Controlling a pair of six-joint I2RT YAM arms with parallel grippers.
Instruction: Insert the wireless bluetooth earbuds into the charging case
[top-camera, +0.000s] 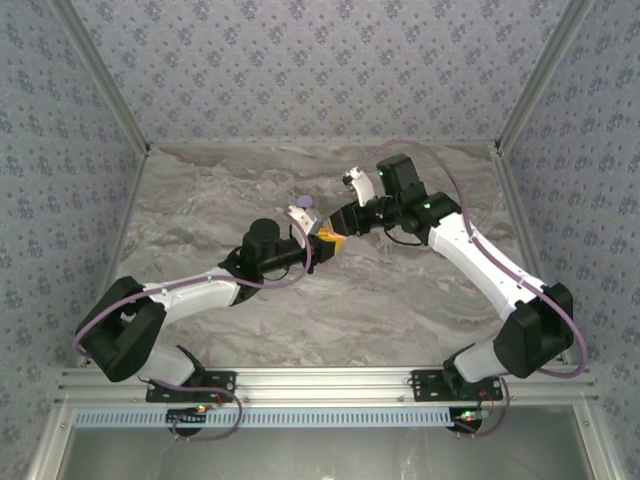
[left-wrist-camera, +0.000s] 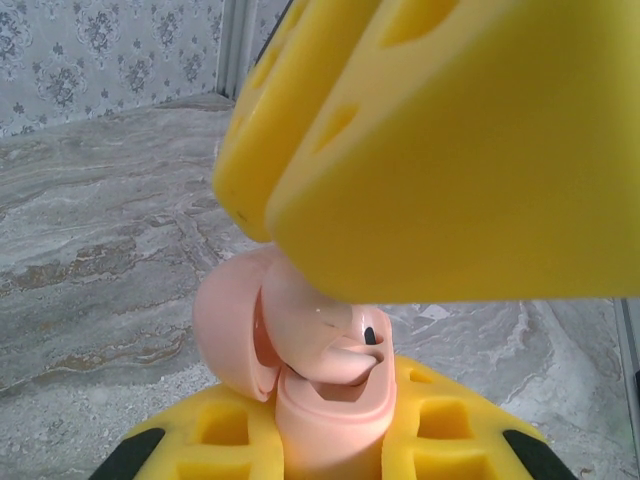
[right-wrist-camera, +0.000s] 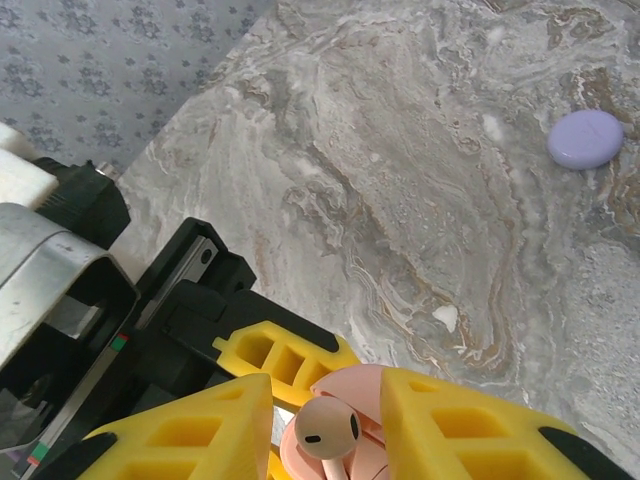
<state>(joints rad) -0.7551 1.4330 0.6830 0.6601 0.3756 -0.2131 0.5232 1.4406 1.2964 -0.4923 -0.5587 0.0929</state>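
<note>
Insertion step, near done for this bud by the look of it. Left gripper (left-wrist-camera: 335, 440) is clamped on the base of the pink charging case (left-wrist-camera: 330, 405), and the lid (left-wrist-camera: 228, 325) is swung open to one side. Right gripper (right-wrist-camera: 325, 440) hangs right over the case with its fingers apart. Pink earbud (right-wrist-camera: 325, 432) lies between them with a sliver of gap on each side, so it looks let go and resting in the case's pocket. Cannot tell if it is fully seated or just perched. Purple case (right-wrist-camera: 586, 138) is closed, well apart on the marble table (right-wrist-camera: 400, 150).

Risks from here:
- If the bud is only perched, a right finger brushing it on the way out could tip it onto the table. It is tiny and smooth and would likely roll.
- A push down to seat it loads the left grip. The round, slick shell is held only by its base and could twist or slip.
- The lid is free, so a knock could flop it shut on a half-seated bud.
- The two sets of yellow fingers sit very close, so any sideways move risks a clash that jolts the case.
</note>
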